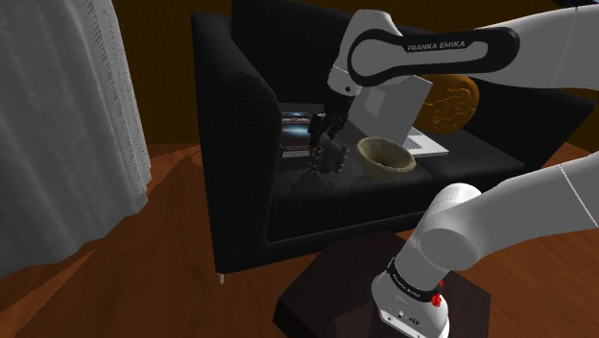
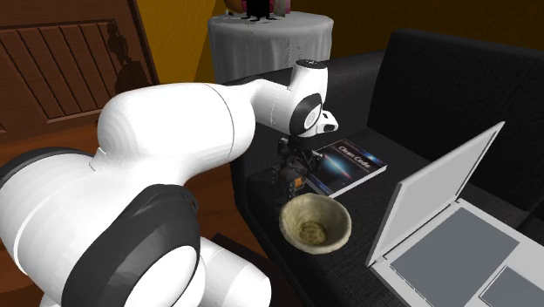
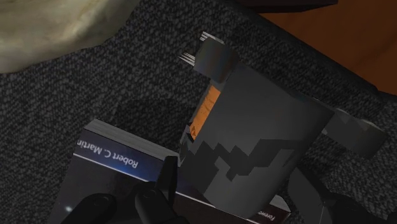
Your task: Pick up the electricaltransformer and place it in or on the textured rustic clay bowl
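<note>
The electrical transformer (image 3: 254,121) is a dark grey block with an orange side panel and metal pins. It sits between my two black fingers, and my gripper (image 3: 235,184) is shut on it. In the second exterior view the gripper (image 2: 292,170) holds the transformer (image 2: 291,181) low over the black sofa seat, beside a book. The rough beige clay bowl (image 2: 316,223) stands on the seat close by, toward the laptop. In the shoulder view the gripper (image 1: 326,152) hangs just to the left of the bowl (image 1: 386,156). A pale edge of the bowl (image 3: 44,25) shows beyond the transformer.
A dark blue book (image 2: 349,166) lies on the seat under and beside the gripper. An open grey laptop (image 2: 449,218) stands past the bowl. The black sofa (image 1: 240,115) has a high arm and back. A round table (image 2: 270,39) stands behind.
</note>
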### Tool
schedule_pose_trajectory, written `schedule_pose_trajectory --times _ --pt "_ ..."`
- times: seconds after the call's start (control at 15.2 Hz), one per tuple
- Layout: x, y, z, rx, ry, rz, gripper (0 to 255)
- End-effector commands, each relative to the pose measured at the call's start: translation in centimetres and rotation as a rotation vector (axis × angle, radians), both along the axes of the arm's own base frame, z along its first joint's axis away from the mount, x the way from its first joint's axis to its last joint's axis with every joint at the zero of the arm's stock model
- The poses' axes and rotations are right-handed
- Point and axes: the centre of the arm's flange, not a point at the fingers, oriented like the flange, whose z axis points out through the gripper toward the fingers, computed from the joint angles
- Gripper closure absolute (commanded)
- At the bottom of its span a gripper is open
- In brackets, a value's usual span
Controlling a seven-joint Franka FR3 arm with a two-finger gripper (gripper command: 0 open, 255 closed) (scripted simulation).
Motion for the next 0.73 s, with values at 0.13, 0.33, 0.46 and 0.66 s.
schedule_pose_trajectory --times 0.13,0.33,0.46,0.66 --pt "0.0 0.0 -0.1 0.000 0.002 0.000 255" --pt "0.0 0.0 1.0 0.000 0.002 0.000 255" --pt "0.0 0.0 2.0 0.000 0.002 0.000 255" --pt "0.0 0.0 3.6 0.000 0.002 0.000 255"
